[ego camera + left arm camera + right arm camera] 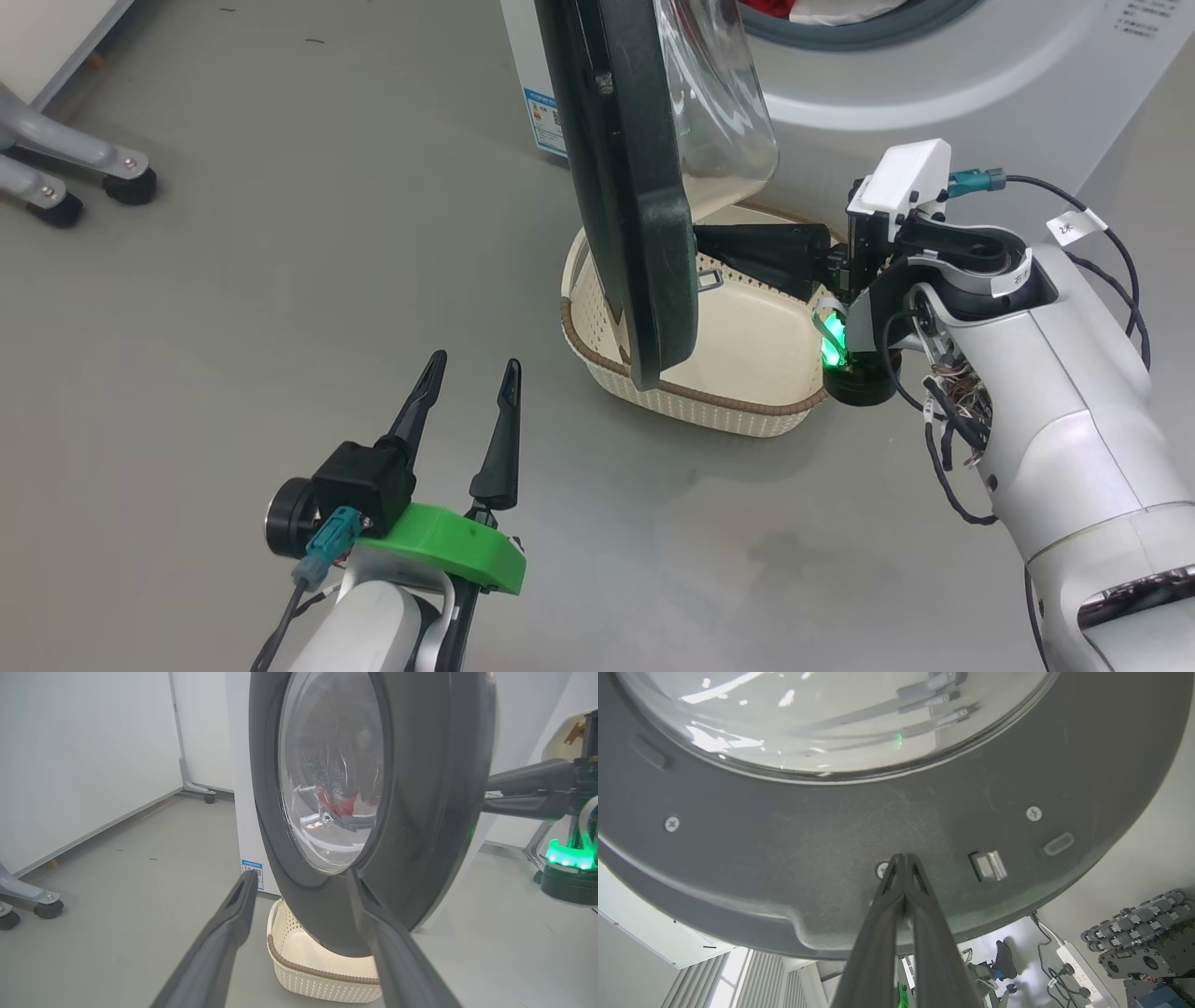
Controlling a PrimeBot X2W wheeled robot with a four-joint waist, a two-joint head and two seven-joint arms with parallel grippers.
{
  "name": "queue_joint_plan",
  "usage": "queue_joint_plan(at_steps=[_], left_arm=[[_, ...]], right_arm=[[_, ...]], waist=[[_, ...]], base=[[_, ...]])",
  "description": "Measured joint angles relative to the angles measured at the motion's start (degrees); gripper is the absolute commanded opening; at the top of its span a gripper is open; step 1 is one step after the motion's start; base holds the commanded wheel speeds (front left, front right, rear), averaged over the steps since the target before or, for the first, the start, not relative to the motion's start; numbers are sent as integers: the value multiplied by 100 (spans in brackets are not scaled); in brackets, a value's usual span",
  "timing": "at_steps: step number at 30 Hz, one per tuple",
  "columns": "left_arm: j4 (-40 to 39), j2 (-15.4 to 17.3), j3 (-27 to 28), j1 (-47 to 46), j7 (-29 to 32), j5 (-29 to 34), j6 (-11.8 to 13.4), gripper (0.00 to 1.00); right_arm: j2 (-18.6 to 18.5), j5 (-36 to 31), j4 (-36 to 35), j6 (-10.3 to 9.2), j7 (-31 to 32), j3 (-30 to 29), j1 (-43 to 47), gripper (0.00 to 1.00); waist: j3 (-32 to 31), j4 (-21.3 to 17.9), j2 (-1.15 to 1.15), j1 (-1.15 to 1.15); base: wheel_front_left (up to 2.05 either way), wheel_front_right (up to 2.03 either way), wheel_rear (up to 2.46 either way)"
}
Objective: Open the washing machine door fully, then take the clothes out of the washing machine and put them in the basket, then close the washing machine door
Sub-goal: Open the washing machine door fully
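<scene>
Right hand (705, 245): both long dark fingers pressed together, nothing between them. In the right wrist view the tips (903, 859) sit against the matte inner face of the large round washing machine door with its wide black rim and bulging clear glass bowl (896, 821), just left of the small metal latch tab (989, 865) and beside a screw. Contact looks likely; I cannot confirm it.

Left hand (474, 364): released, fingers spread, at the lower left of the head view above the grey floor (233, 280), well apart from the door.

The door (635, 187) stands partly open, seen nearly edge-on in the upper centre of the head view, its lower edge hanging over the small cream perforated plastic basket with a brown woven-look rim (747, 345). The basket sits on the floor just in front of the big white front-loading washing machine (934, 84); its bare bottom shows.

The red and white fabric clothes (775, 7) lie inside the drum at the top edge of the head view, and show through the glass in the left wrist view (341, 805).
</scene>
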Motion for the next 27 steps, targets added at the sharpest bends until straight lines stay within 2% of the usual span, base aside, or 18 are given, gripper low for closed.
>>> queue_joint_plan(at_steps=[6,9,14,19,22,27], left_arm=[[43,2,60,64,0,34,0,100],[63,3,104,79,0,107,0,100],[85,4,256,86,0,203,0,100],[136,5,370,107,0,253,0,100],[127,3,501,119,0,225,0,100],[166,21,725,229,0,245,-1,100]], right_arm=[[19,-271,-194,25,-428,-88,155,0],[-56,-575,-346,247,-661,-32,257,0],[-489,-1182,-671,760,-1150,119,530,0],[-1016,-2219,-1077,1435,-1940,421,839,0],[-1318,-2650,-1228,1438,-2471,425,1154,0],[-1530,-3475,-1669,1424,-3317,635,1633,0]], waist=[[-132,-92,0,0],[-208,-166,0,0],[-340,-327,0,0],[-471,-535,0,0],[-565,-660,0,0],[-697,-903,0,0]], base=[[0,0,0],[0,0,0],[0,0,0],[0,0,0],[0,0,0],[0,0,0]])
